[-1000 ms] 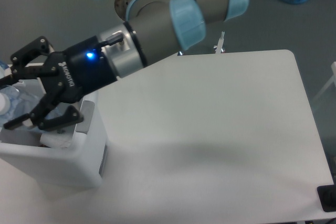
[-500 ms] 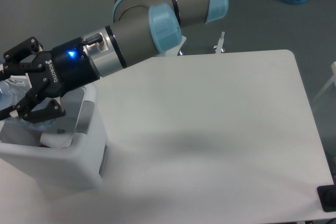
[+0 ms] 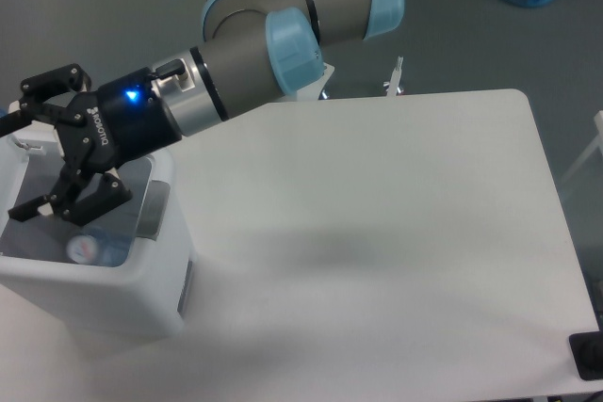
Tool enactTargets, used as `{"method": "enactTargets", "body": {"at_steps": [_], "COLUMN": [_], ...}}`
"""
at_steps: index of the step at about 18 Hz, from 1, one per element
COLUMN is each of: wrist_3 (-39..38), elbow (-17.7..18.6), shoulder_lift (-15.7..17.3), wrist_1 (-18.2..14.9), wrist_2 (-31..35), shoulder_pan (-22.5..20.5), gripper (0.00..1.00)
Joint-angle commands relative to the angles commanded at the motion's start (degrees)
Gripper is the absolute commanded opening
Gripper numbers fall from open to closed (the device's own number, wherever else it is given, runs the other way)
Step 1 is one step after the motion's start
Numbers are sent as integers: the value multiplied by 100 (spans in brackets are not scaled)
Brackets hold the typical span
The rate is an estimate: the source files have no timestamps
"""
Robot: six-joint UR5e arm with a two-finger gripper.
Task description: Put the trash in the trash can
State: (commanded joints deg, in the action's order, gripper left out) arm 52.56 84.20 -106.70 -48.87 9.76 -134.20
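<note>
Bottle inside trash can, arm's spread jaws angled just above.

You see the trash can at the worktop's left end: a large white rectangular bin with rounded corners and a grey panel on the side facing the worktop. It stands upright with its top open. Inside it, low against the near wall, lies the bottle, clear crushed plastic with its white cap turned up toward you. The bin's far side runs out of view at the left edge. You cannot make out the paper wrapper.
</note>
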Motion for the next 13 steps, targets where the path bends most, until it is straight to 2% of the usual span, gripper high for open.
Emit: {"method": "enactTargets", "body": {"at_steps": [3,9,13], "wrist_3": [-18,-220,-202], "elbow": [-70,-132,-106], "shoulder_lift": [-26,-35,-35], "wrist_1": [-9,-9,-9], "wrist_2": [9,26,342], "shoulder_pan": [-132,-685,-1054], "gripper": [100,100,100]}}
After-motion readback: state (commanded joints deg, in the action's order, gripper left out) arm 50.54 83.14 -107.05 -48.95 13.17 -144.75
